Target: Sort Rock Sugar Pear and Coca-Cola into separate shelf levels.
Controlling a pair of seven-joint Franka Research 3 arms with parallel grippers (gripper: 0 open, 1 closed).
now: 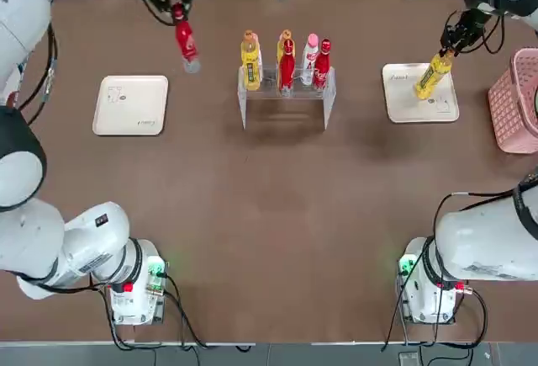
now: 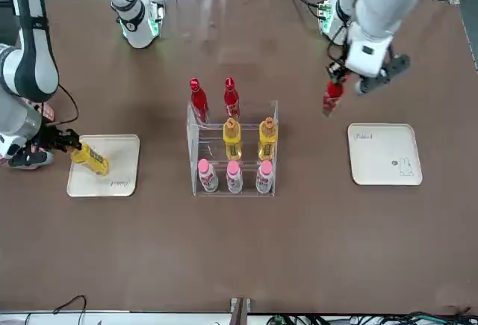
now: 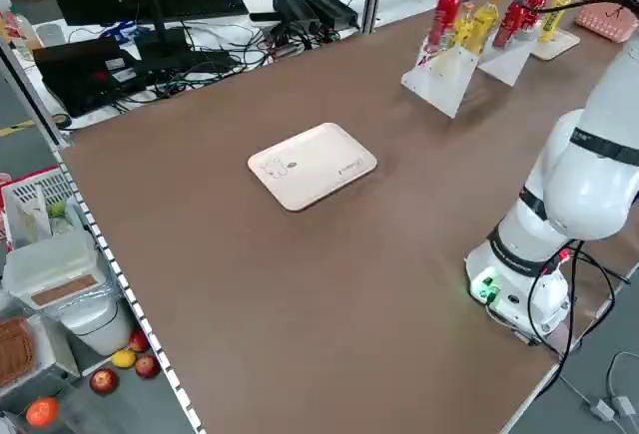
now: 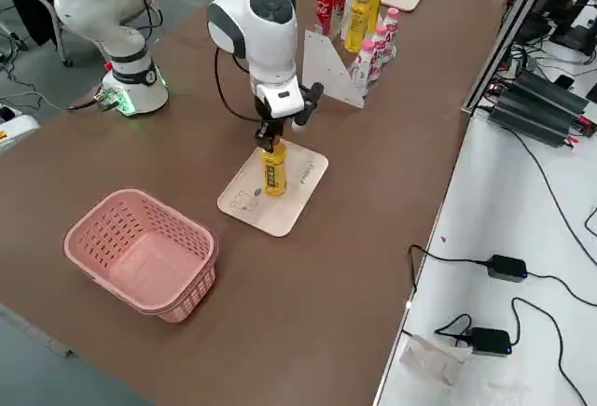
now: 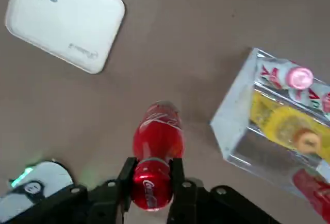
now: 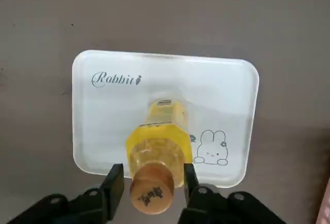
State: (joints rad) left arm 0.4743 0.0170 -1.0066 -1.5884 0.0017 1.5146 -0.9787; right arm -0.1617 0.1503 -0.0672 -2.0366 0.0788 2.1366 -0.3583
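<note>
My left gripper (image 1: 177, 13) is shut on the red cap of a Coca-Cola bottle (image 1: 187, 45), holding it in the air to the left of the shelf levels (image 1: 284, 97); the wrist view shows its fingers (image 5: 128, 175) pinching the cap. A Rock Sugar Pear bottle (image 1: 430, 80) stands on the right beige tray (image 1: 403, 109). My right gripper (image 1: 448, 50) is lowered over its orange cap, open, with the fingers (image 6: 116, 183) flanking the cap and a small gap on each side. The clear rack (image 2: 196, 153) holds two yellow bottles (image 2: 232, 140), two red bottles (image 2: 198, 101) and pink-capped white bottles (image 2: 234, 177).
An empty beige tray (image 1: 130, 105) lies on the table's left side. A pink basket (image 1: 513, 101) stands at the right edge beside the right tray. Cables and equipment lie beyond the far table edge.
</note>
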